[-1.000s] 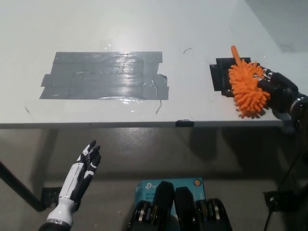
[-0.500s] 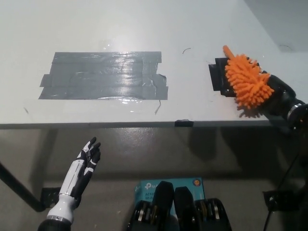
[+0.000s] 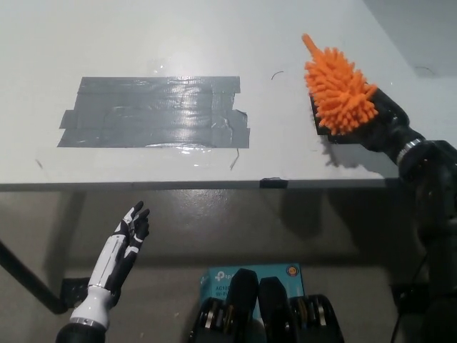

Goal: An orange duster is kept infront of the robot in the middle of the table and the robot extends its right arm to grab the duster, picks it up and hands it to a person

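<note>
A: Holding item one: orange duster, fluffy head uppermost, thin orange tip pointing up and to picture left. Carried over the right part of the white surface, apparently clear of it, judging by the shadow beneath.

B: Held by?

A: Right hand, black, fingers closed on the duster from below and behind; mostly masked by the orange strands. Grip at the lower end probably leaves the head free for a person to take.

B: Beneath it?

A: Black tape patch, partly covered by the duster; likely the marked starting spot.

B: Item two?

A: Left hand, white, below the near edge of the surface at lower left. Fingers straight, slightly apart, holding nothing. Idle, out of the working side's way.

B: Other entries?

A: Grey tape patch, large, flat, left of centre; well apart from the duster. Small dark mark just left of the duster head.

B: Edges and room?

A: Near edge runs across the middle of the view; right edge is out of view. Open surface ahead and to the left, nothing standing on it. No person in view, so handover direction cannot be told. Lift judged done, handing over not yet.
</note>
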Controlling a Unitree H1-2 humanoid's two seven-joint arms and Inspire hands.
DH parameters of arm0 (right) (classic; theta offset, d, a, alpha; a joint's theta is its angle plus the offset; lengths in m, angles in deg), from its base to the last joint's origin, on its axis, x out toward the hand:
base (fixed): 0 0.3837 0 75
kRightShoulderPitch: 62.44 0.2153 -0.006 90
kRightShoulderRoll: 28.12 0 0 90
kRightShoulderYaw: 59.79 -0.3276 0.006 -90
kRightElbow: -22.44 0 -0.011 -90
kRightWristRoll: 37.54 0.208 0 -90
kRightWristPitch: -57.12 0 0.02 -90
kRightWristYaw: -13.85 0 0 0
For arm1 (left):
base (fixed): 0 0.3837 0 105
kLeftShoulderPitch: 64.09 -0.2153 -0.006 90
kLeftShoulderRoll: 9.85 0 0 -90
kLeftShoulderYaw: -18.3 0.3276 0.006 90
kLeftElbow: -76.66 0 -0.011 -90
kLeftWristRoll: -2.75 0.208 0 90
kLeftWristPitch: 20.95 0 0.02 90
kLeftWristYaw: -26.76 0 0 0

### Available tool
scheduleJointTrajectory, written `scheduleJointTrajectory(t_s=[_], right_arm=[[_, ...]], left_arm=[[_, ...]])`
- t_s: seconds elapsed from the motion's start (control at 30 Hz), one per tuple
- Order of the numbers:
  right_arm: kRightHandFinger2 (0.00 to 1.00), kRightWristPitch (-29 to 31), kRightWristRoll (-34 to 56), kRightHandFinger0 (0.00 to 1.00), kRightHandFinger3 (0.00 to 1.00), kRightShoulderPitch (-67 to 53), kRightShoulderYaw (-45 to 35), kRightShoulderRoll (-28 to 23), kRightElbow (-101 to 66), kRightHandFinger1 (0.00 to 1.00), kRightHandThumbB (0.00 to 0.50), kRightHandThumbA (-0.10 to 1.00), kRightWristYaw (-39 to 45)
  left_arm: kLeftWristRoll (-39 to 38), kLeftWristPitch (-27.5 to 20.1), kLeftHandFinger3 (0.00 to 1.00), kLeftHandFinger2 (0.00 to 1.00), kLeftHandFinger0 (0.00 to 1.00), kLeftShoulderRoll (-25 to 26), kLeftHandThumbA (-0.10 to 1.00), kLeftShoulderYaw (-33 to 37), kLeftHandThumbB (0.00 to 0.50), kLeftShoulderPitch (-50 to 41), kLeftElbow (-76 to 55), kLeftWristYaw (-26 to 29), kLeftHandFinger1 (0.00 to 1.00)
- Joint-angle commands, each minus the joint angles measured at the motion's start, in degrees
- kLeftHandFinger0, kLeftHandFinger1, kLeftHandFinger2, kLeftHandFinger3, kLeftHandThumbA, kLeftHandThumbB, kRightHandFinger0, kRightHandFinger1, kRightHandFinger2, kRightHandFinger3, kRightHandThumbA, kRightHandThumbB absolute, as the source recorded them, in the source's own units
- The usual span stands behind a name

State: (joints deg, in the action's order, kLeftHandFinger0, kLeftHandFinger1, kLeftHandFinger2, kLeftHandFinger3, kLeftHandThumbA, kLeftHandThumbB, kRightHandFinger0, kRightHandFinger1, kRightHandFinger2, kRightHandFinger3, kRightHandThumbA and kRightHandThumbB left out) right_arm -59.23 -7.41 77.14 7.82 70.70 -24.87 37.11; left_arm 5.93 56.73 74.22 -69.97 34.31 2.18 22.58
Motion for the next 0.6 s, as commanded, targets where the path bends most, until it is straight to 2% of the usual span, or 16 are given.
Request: scheduleJointTrajectory(t_s=[0.0, 0.17, 0.33, 0.5, 0.57], right_arm=[[0.82, -0.59, 13.33, 0.0, 1.0, 2.55, 3.04, 0.64, -4.56, 0.42, 0.068, -0.1, 0.29], [0.84, -0.59, 15.11, 0.0, 1.0, 2.81, 3.59, 1.52, -2.82, 0.43, 0.084, -0.1, -1.49], [0.77, -0.59, 15.39, 0.0, 1.0, 3.31, 5.13, 1.43, 0.01, 0.38, 0.094, -0.1, -1.36], [0.77, -0.59, 15.28, 0.0, 1.0, 3.08, 5.73, 1.75, 0.75, 0.38, 0.084, -0.1, -0.88], [0.78, -0.59, 14.91, 0.0, 1.0, 3.18, 5.71, 1.71, 1.98, 0.41, 0.098, -0.1, 0.22]], left_arm=[[-0.45, -0.95, 1.0, 1.0, 0.96, 1.21, 0.88, -0.21, 0.162, 1.88, -2.56, -1.05, 1.0], [0.14, -1.22, 1.0, 1.0, 0.95, 1.39, 0.89, -0.11, 0.153, 1.79, -2.41, -0.84, 1.0], [-0.42, -1.14, 1.0, 1.0, 0.94, 1.31, 0.87, -0.18, 0.155, 1.78, -2.43, -1.05, 1.0], [-0.23, -1.08, 1.0, 1.0, 0.95, 1.24, 0.86, -0.09, 0.159, 1.63, -2.55, -0.93, 1.0], [0.08, -1.05, 1.0, 1.0, 0.95, 1.28, 0.87, -0.03, 0.16, 1.67, -2.61, -0.81, 1.0]])
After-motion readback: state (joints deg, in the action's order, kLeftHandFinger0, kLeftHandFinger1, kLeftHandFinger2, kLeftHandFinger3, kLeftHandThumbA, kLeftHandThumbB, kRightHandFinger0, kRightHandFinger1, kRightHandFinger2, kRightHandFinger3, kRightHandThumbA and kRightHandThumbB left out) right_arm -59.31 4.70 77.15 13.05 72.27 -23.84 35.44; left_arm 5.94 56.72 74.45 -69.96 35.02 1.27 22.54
